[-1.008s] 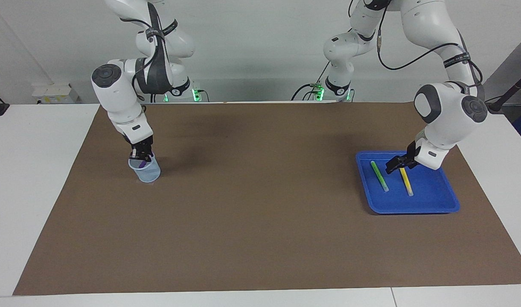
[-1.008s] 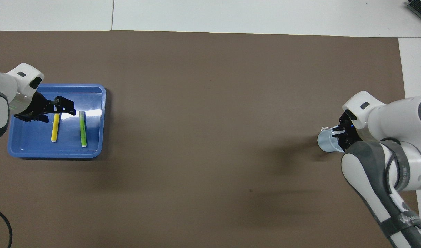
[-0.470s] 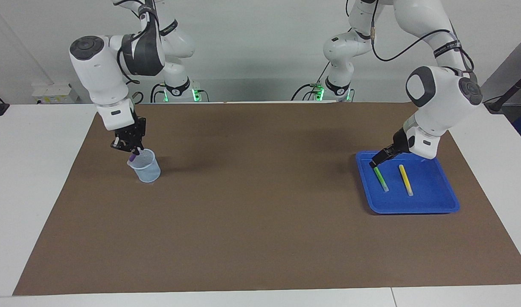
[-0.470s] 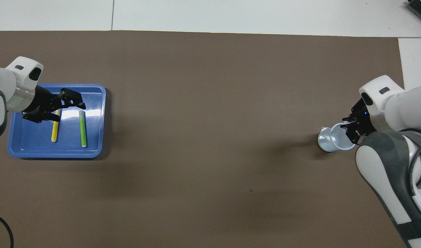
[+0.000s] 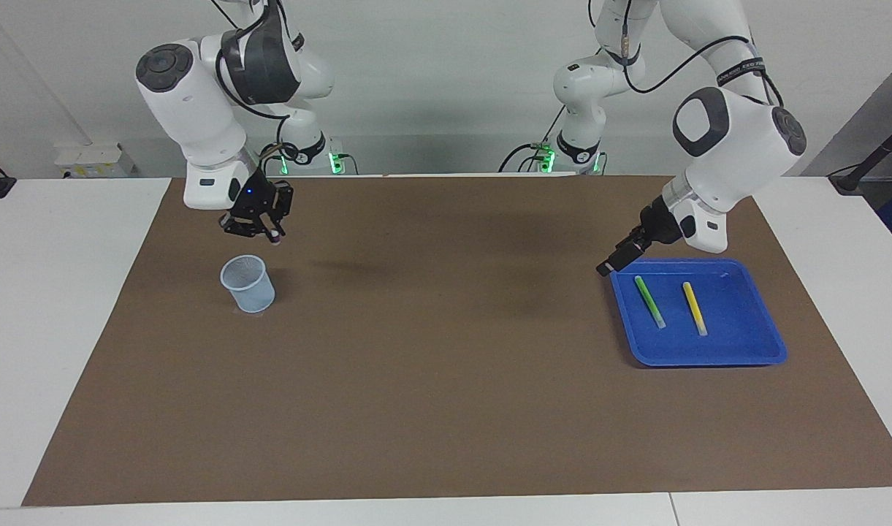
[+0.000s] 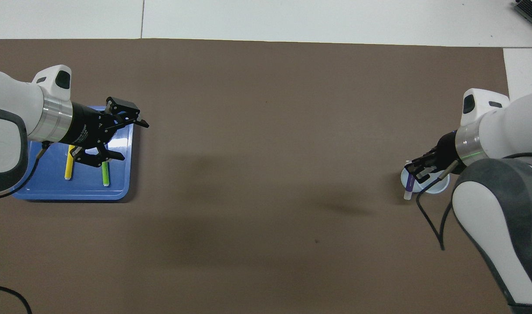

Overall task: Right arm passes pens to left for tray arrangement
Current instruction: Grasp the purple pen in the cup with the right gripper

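Slim purple marker pen [image 6: 408,190] is pinched by right gripper [image 5: 264,232] fingers above translucent pale-blue cup [image 5: 248,283]; handover to spread-fingered left gripper [image 6: 120,133] judged next.

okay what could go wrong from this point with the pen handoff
1. The right gripper pinches the purple pen near one end, so it may swing or slip in transit.
2. The raised pen hangs over the cup; a dip could tip the cup.
3. The open left gripper hangs over the tray edge; a low pass could nudge the green pen and yellow pen.
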Motion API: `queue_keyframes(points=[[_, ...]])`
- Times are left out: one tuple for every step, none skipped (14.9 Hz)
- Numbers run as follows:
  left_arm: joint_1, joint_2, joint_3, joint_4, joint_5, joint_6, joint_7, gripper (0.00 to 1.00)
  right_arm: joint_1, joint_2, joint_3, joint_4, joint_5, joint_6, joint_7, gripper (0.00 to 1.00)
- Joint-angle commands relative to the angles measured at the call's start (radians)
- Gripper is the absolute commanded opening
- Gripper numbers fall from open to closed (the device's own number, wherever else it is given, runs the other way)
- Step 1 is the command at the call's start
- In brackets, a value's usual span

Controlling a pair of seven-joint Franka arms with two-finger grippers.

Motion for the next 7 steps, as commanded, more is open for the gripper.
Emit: queue_keyframes(points=[[-0.009,-0.06,0.007,-0.001,-0.072,-0.019,-0.1,1.0,-0.006,-0.033,0.002,-0.043,0.144,-0.013,0.222,0.0],[-0.008,-0.077,0.008,-0.004,-0.089,-0.023,-0.107,1.0,-0.004,-0.039,0.002,-0.054,0.184,-0.009,0.294,0.0],[-0.008,-0.093,0.009,-0.007,-0.107,-0.021,-0.139,1.0,0.012,-0.042,0.002,-0.063,0.213,-0.004,0.362,0.0],[-0.009,-0.105,0.009,-0.009,-0.119,-0.015,-0.181,1.0,0.032,-0.045,0.002,-0.071,0.24,0.006,0.432,0.0],[-0.009,-0.108,0.008,-0.007,-0.122,-0.012,-0.211,1.0,0.046,-0.051,0.002,-0.08,0.268,0.031,0.506,0.0],[-0.011,-0.114,0.006,-0.006,-0.124,-0.01,-0.23,1.0,0.067,-0.053,0.002,-0.091,0.297,0.068,0.569,0.0],[-0.015,-0.128,0.004,-0.009,-0.126,-0.009,-0.264,1.0,0.093,-0.054,0.002,-0.108,0.338,0.118,0.633,0.0]])
